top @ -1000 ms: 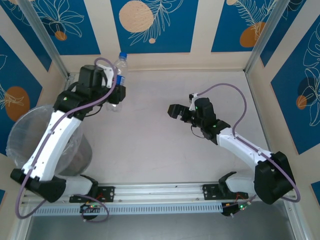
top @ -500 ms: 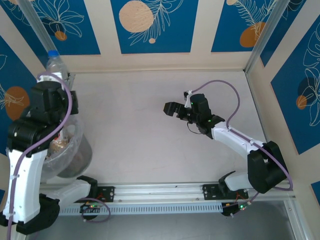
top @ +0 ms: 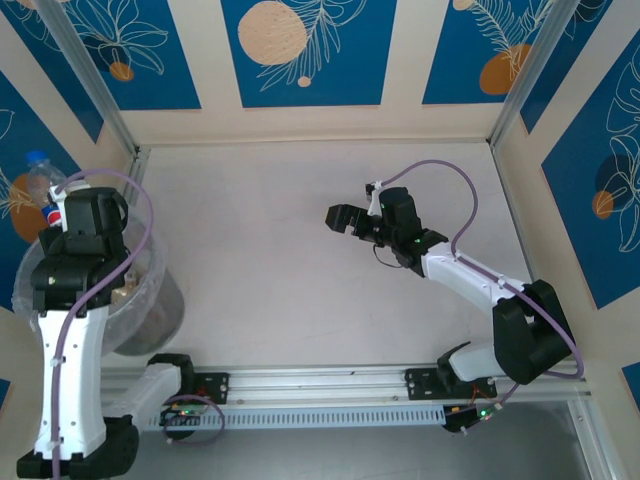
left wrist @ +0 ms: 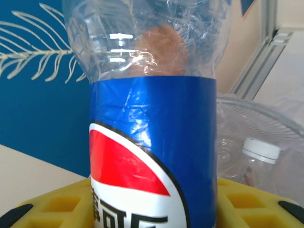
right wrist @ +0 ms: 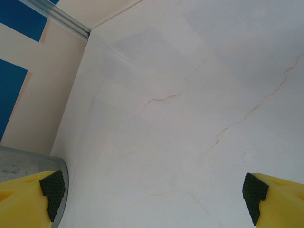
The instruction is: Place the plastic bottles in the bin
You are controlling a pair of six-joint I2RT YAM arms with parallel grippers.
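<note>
My left gripper (top: 58,213) is shut on a clear plastic bottle (top: 40,182) with a blue cap and a blue, red and white label (left wrist: 152,156). It holds the bottle upright at the far-left edge of the bin (top: 160,300). The bottle stands between the yellow fingers (left wrist: 57,204) of the left gripper (left wrist: 152,211). Behind it the bin's crinkly clear liner (left wrist: 266,118) holds another bottle with a white cap (left wrist: 260,151). My right gripper (top: 340,218) hovers open over the middle of the table, its jaws (right wrist: 152,194) wide apart with nothing between them.
The bin's grey side (right wrist: 26,164) shows at the left of the right wrist view. Walls with blue panels and metal posts (top: 95,85) close in the table on three sides. A rail (top: 320,385) with both arm bases runs along the near edge.
My left arm has swung from the back of the table leftward to the bin, carrying the bottle with it. The right gripper shifted slightly left, then held still.
</note>
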